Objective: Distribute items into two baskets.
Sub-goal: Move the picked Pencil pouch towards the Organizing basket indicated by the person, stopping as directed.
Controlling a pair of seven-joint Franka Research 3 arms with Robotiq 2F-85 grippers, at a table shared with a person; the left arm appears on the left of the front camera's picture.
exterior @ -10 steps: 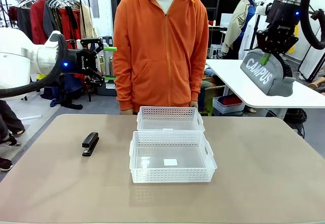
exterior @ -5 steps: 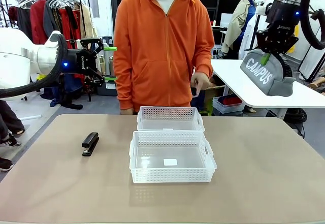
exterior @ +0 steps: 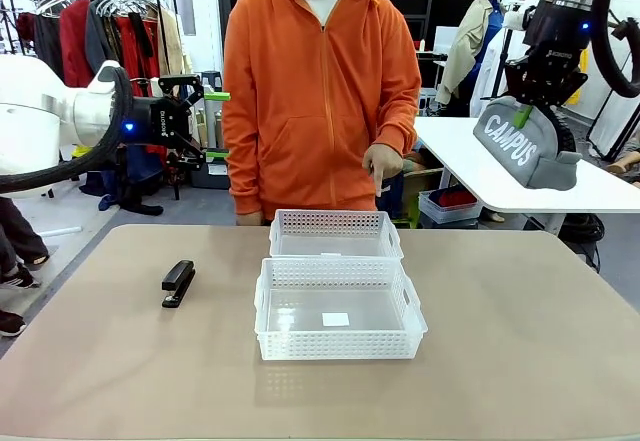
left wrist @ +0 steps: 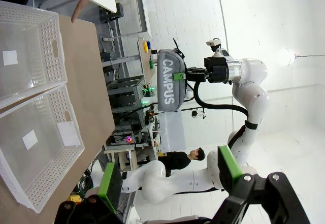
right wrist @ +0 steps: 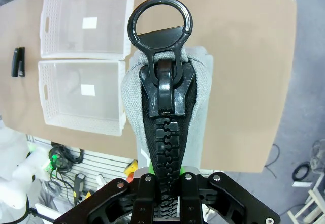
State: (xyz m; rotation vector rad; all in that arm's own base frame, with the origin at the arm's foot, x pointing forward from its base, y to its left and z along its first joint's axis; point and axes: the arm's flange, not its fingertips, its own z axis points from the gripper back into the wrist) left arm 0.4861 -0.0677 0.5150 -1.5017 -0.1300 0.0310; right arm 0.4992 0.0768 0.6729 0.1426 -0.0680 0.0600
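Tan table [exterior: 520, 341]: stapler [exterior: 178, 283], near basket [exterior: 340, 346], far basket [exterior: 335, 223]

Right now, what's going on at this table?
The right gripper holds a grey CAMPUS pouch high in the air on the right. The left gripper hangs open and empty. A black stapler lies on the table left of the near basket. A person's hand points down toward the far basket. Both are empty.

White "CAMPUS" lettering in capitals runs along the side of the grey zip pouch [exterior: 527, 151].
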